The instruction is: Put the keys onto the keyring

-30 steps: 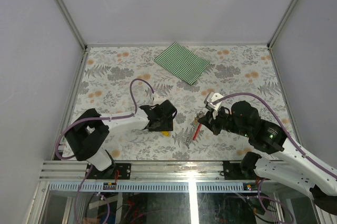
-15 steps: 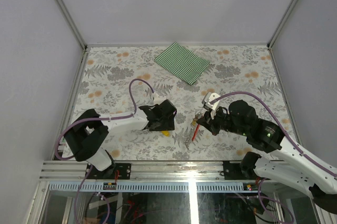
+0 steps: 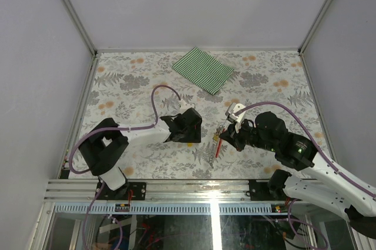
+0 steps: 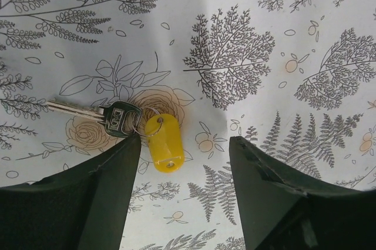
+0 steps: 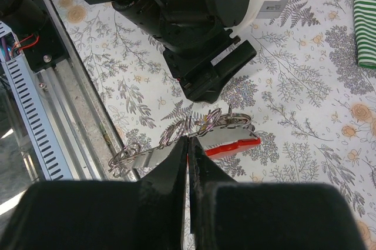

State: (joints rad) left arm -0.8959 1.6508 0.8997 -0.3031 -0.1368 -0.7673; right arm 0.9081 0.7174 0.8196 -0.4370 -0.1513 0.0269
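Note:
In the left wrist view a silver key (image 4: 82,109) with a dark head lies flat on the floral table, joined by a small ring to a yellow plastic piece (image 4: 163,142). My left gripper (image 4: 187,144) is open just above them, with the yellow piece by its left finger. In the top view the left gripper (image 3: 187,127) hides this key. My right gripper (image 5: 189,139) is shut on the keyring (image 5: 232,145), a red and silver strip with several silver rings. The keyring hangs below the gripper in the top view (image 3: 216,147). No other keys show.
A green striped cloth (image 3: 203,69) lies at the back of the table. The metal rail (image 5: 53,115) runs along the near edge, close to the keyring. The left arm's gripper body (image 5: 211,76) sits just beyond the keyring in the right wrist view.
My left gripper has moved right and slightly away from the near edge, now covering the yellow key in the top view. The right arm holds the keyring almost still.

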